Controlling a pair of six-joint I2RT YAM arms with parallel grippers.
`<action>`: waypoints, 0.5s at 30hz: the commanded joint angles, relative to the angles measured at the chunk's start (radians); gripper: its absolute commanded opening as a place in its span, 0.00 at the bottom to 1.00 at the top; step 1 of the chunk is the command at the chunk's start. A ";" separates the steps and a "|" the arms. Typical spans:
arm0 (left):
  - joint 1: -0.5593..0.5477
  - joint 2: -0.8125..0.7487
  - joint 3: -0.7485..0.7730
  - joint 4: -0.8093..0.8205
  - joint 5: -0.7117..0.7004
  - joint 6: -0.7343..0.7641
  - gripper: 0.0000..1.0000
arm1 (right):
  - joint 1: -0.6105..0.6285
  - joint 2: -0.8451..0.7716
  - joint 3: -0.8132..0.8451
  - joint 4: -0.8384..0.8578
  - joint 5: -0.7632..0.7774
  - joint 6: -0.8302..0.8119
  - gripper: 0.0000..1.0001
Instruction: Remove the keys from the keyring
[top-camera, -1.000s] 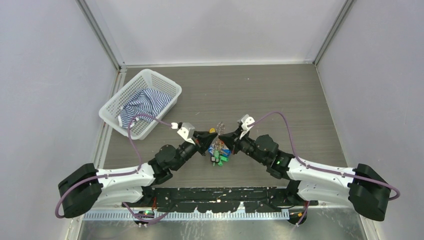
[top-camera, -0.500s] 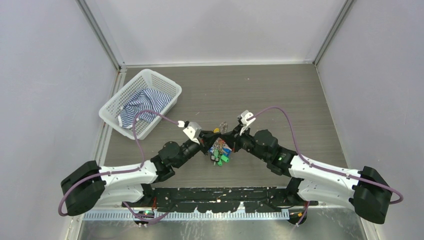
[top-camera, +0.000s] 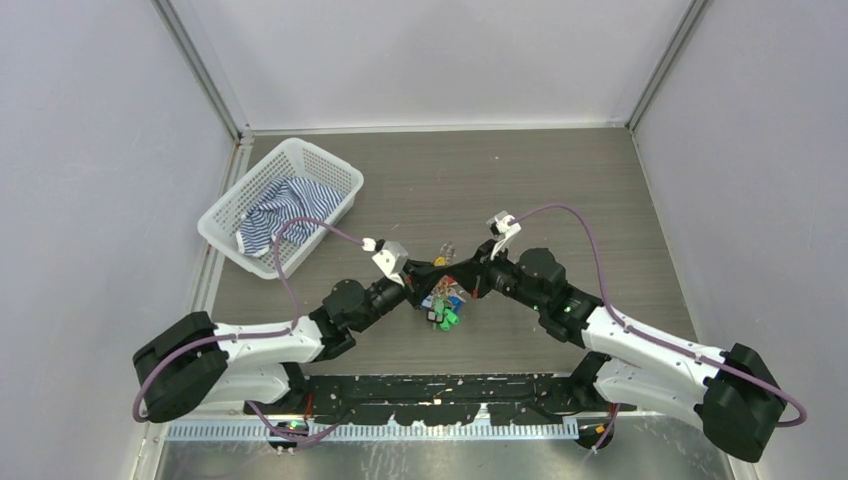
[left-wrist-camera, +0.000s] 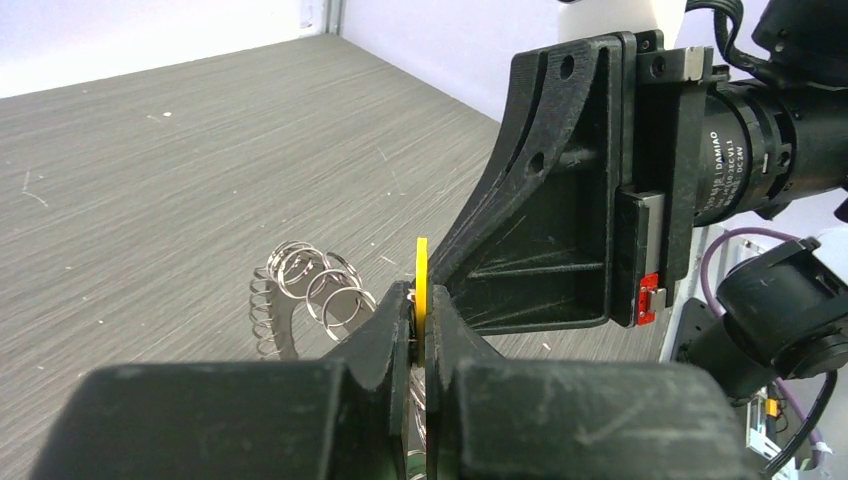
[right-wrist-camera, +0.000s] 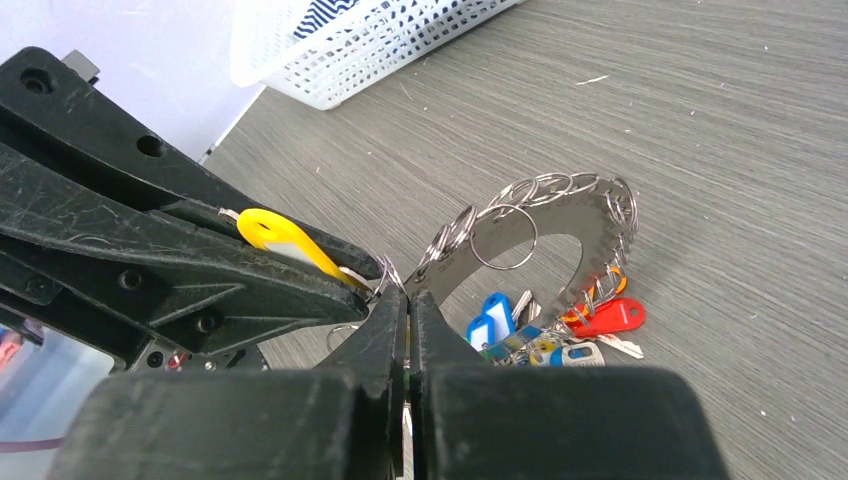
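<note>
**Both grippers pinch the bunch, one on a yellow key, one on the ring**

The left gripper (left-wrist-camera: 420, 312) has its fingers closed tight on the yellow key (right-wrist-camera: 285, 243), gripping it flat by its plastic head. The right gripper (right-wrist-camera: 407, 305) meets it tip to tip, and its fingers are pressed together on what looks like the near edge of the keyring (right-wrist-camera: 588, 226). This is probably a brace and pull hold, with one arm steadying the ring while the other works a single key off it.

In the overhead view the ring sits in the middle of the frame, lifted off the table (top-camera: 560, 190) between the two arms. The rest of the keys (right-wrist-camera: 605, 317) hang in a cluster at its lower side, with blue, red and green heads, and are well above the wood. The ring's toothed upper arc carries many small wire loops.

A white basket (top-camera: 338, 168) holding a striped cloth (top-camera: 285, 208) stands well apart in the upper left. The real obstacles are close in. The two sets of fingertips nearly touch, and the packed loops and other keys could snag as the yellow one slides.
</note>
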 joint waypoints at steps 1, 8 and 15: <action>-0.020 0.034 -0.001 0.066 0.153 -0.080 0.00 | -0.076 -0.044 0.071 0.177 0.056 0.062 0.01; -0.010 0.077 -0.026 0.191 0.123 -0.160 0.00 | -0.082 -0.042 0.050 0.223 0.033 0.089 0.01; 0.027 -0.132 -0.046 -0.043 -0.122 -0.087 0.00 | -0.082 -0.077 0.021 0.195 0.067 0.056 0.01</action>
